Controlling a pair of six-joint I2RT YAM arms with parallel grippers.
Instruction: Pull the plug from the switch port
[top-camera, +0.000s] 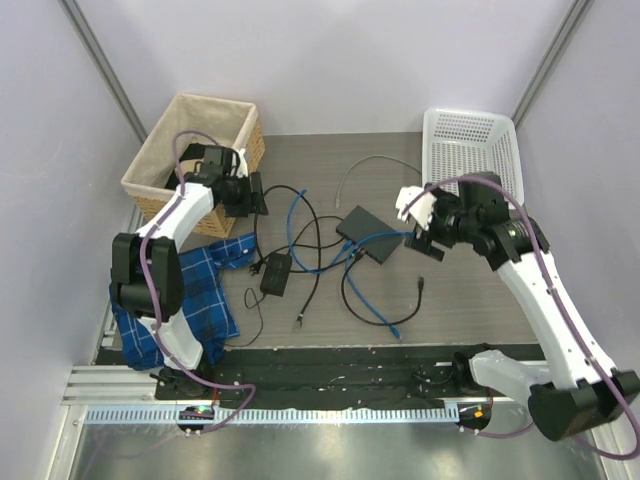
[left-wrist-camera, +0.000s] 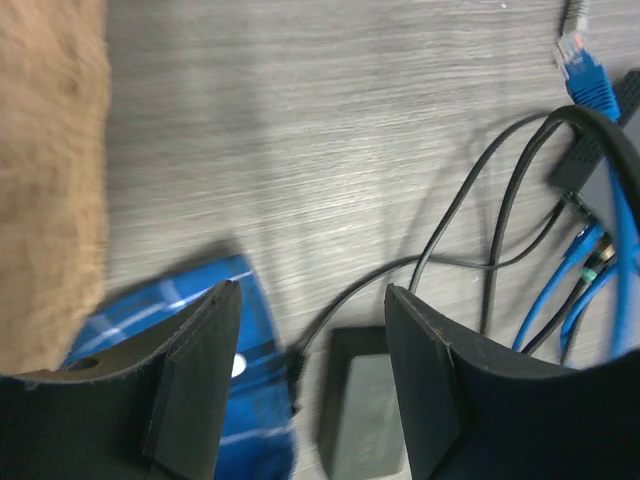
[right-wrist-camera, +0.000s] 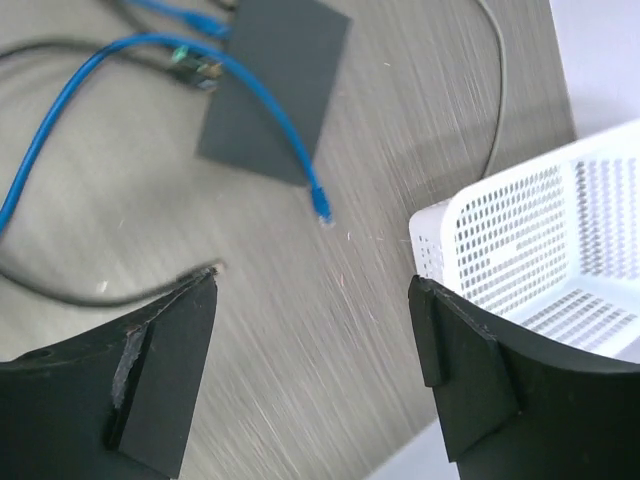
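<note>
The switch port is a flat black box at the table's middle, with blue cables plugged into its near-left side. In the right wrist view the switch port lies at the top, a blue plug sits in its left edge, and a loose blue cable end lies past it. My right gripper is open and empty, just right of the box, above bare table. My left gripper is open and empty, left of the cables, above the power-adapter brick.
A wicker basket stands at the back left and a white mesh basket at the back right. A blue plaid cloth lies at the left. The adapter brick and black cables lie between the arms.
</note>
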